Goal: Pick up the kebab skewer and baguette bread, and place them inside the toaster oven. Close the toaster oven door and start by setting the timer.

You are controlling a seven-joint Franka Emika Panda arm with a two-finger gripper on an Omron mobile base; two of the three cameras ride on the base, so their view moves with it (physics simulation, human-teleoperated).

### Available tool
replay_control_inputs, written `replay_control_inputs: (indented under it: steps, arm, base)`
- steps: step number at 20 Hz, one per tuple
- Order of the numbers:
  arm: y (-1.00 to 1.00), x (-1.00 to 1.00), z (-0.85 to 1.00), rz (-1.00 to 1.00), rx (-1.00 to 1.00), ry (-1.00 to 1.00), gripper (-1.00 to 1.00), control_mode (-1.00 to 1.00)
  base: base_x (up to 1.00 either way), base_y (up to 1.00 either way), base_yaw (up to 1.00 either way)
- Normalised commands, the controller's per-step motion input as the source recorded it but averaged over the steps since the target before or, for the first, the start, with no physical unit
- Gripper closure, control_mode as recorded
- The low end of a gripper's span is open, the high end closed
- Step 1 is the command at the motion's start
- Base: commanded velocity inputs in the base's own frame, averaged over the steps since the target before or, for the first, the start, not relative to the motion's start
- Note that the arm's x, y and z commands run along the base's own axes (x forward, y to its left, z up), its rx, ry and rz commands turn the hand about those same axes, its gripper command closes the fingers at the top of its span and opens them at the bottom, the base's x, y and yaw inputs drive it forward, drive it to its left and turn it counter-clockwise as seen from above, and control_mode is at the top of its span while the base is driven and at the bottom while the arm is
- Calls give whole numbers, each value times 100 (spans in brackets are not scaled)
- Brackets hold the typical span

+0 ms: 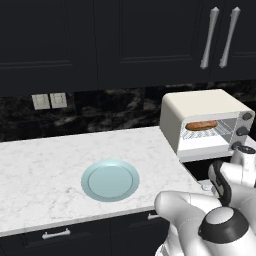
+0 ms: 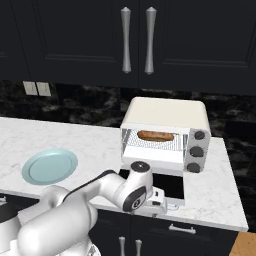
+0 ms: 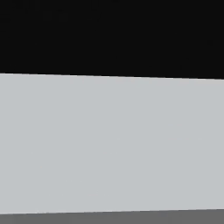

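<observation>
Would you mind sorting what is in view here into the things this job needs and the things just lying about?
Job:
- toaster oven
- toaster oven door, folded down open
- baguette bread, on the oven rack
- gripper, at the door's front edge

Lying about:
- pale blue plate
- wall outlets
- cabinet handles

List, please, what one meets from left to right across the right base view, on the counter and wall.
Wall outlets → plate → bread in the toaster oven → oven knobs.
</observation>
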Motion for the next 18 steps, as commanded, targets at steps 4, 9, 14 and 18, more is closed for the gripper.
replay_control_inputs:
  steps: [4, 9, 14, 18]
  arm:
    - [0, 39, 0, 0, 1, -1, -100, -100]
    - [0, 63, 1, 0, 0, 0, -100, -100]
    - [2, 77, 14, 0, 0, 0, -100, -100]
    - [0, 76, 11, 0, 1, 0, -100, -100]
  base:
    - [0, 0, 0]
    - [0, 0, 0]
    - [0, 0, 0]
    - [0, 0, 0]
